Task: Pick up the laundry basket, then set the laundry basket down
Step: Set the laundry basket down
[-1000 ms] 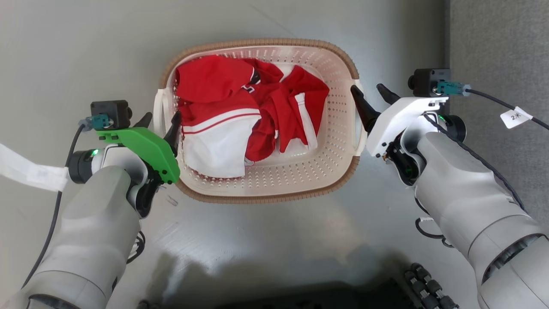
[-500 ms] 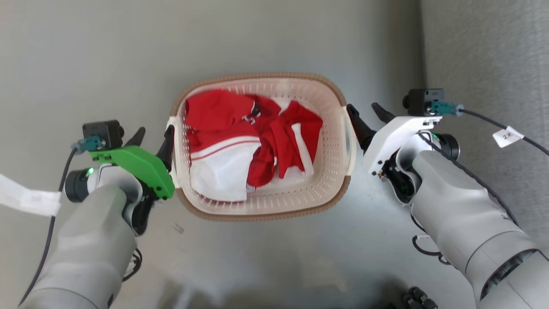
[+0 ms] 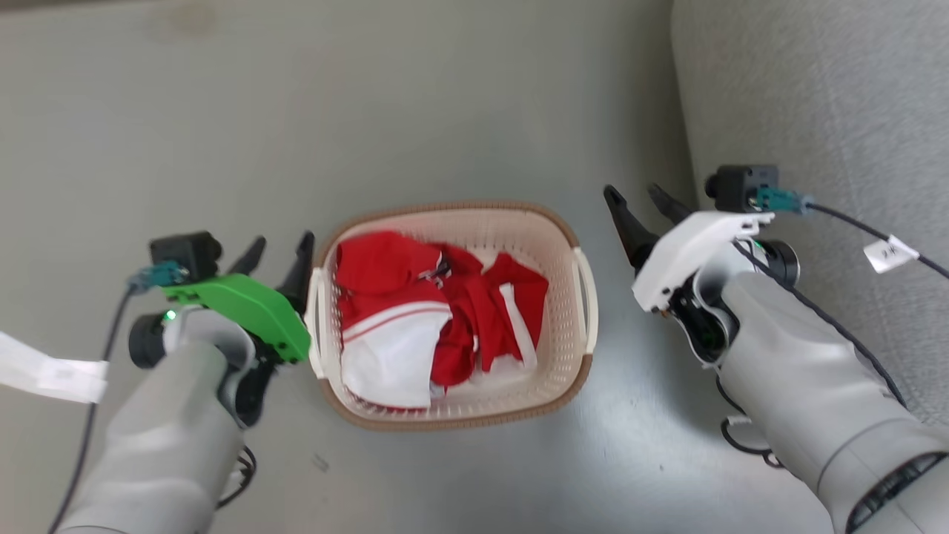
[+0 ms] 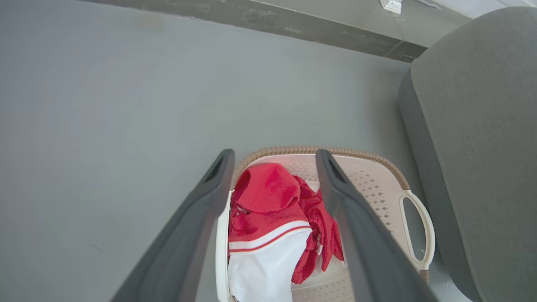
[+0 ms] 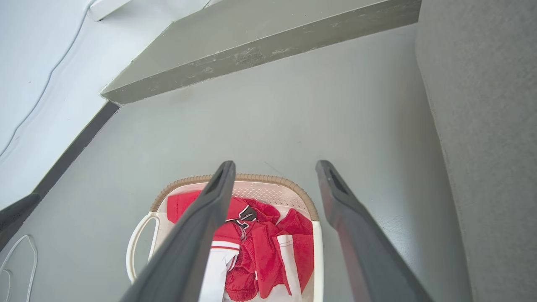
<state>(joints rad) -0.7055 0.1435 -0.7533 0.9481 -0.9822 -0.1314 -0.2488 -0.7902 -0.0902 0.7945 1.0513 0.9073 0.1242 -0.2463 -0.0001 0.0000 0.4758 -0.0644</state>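
The head camera looks steeply down at the grey floor [image 3: 371, 111], with the laundry basket [image 3: 445, 208] central. Each wrist camera sits out beyond the basket's ends, left and right, angled down toward the far wall [image 5: 260, 54]. All three views share the basket and the floor around it.

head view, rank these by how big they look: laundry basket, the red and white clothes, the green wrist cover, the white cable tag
1. laundry basket
2. red and white clothes, lying inside it
3. green wrist cover; it sits nearer the camera, so its true rank is less sure
4. white cable tag
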